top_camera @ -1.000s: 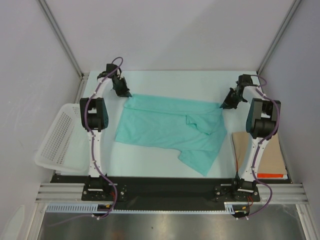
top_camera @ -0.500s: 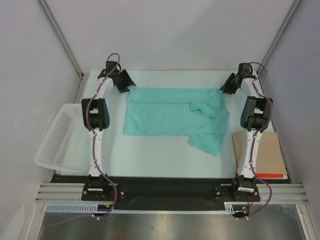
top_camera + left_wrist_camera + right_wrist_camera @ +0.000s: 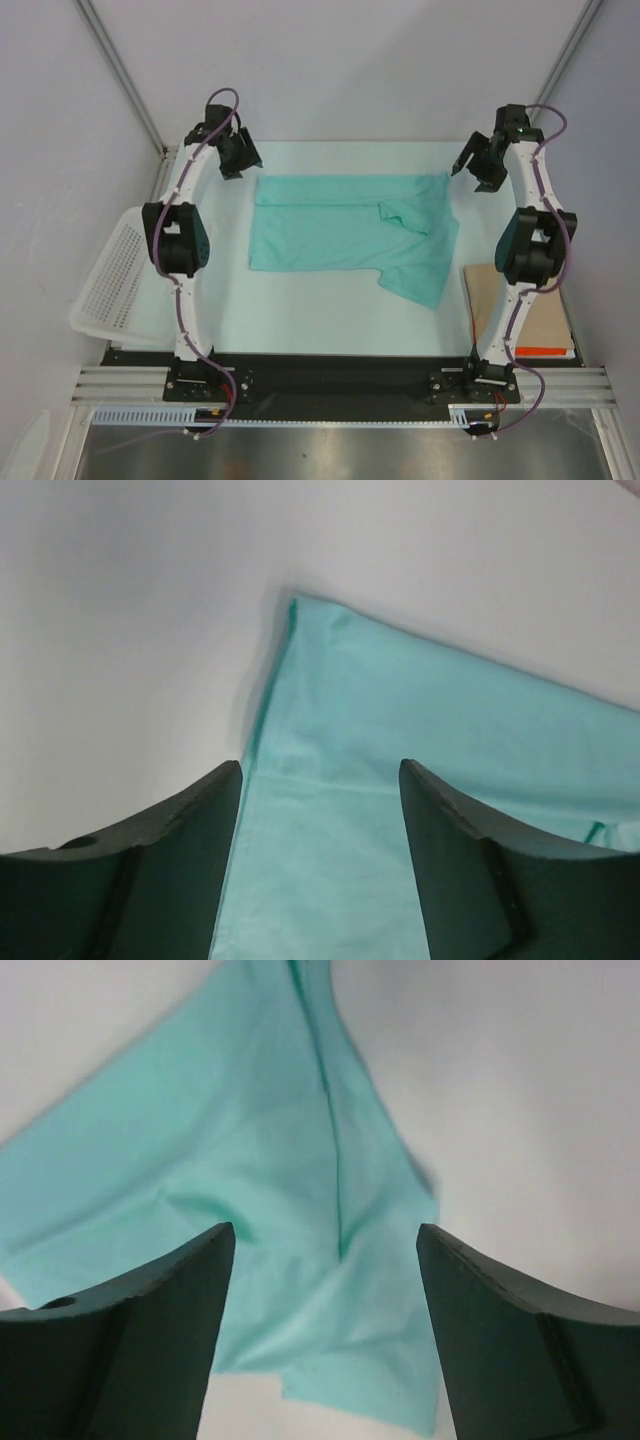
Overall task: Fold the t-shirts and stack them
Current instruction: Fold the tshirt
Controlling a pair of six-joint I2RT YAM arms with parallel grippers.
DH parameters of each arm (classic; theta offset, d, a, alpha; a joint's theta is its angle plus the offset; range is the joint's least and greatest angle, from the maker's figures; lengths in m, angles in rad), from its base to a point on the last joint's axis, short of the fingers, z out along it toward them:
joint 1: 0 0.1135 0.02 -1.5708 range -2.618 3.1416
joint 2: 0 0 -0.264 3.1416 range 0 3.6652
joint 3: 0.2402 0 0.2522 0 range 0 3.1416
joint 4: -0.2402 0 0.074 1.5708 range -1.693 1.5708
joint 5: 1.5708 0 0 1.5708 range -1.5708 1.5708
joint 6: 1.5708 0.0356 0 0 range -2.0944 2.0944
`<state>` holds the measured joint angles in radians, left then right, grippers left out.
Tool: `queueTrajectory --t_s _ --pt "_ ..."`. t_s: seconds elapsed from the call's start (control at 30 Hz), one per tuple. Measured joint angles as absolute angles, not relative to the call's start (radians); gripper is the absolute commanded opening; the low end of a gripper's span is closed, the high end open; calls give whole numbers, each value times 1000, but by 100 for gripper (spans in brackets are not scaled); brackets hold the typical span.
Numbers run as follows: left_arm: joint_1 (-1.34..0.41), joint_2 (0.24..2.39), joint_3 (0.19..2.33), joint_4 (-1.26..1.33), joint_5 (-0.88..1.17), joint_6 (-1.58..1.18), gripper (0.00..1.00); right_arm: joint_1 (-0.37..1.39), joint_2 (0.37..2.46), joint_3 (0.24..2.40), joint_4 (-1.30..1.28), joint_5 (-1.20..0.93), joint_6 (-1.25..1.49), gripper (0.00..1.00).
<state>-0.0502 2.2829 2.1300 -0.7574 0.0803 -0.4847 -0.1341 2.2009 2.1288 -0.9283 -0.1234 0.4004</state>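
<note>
One teal t-shirt (image 3: 340,222) lies spread across the middle of the table, its far edge straight and a sleeve folded over at the right (image 3: 410,215). My left gripper (image 3: 238,155) hovers open just beyond the shirt's far left corner, with nothing between its fingers; in the left wrist view the t-shirt's corner (image 3: 400,780) shows below the open left gripper (image 3: 320,770). My right gripper (image 3: 478,165) hangs open above the far right corner, holding nothing. Cloth of the t-shirt (image 3: 300,1210) lies under the open right gripper (image 3: 325,1235) in the right wrist view.
A white mesh basket (image 3: 115,275) sits at the table's left edge. A brown cardboard sheet (image 3: 525,305) lies at the right beside the right arm's base. Grey walls close in the back and both sides.
Both grippers pulled the shirt's far edge away from the bases, then opened and let go of its corners. They have since risen clear of the cloth, which now lies flat.
</note>
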Motion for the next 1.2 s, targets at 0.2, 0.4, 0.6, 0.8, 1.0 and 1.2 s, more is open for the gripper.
queueTrajectory --t_s 0.2,0.4,0.6,0.8,1.0,1.2 --pt "-202 1982 1826 -733 61 -462 65 -120 1780 1665 -942 -192 373 63" --pt "-345 1732 1447 -720 66 -458 64 -44 1522 1249 -899 -259 376 59" --pt "-301 1587 1144 -718 59 -529 52 -27 1344 914 -859 -320 433 59" --pt "-282 1475 969 -706 -33 -616 48 -27 1211 790 -797 -369 486 59" --pt "-256 1476 918 -679 -84 -675 47 -25 1184 786 -785 -387 488 59" --pt "-208 1550 927 -641 -73 -708 49 -23 1181 786 -787 -393 473 59"
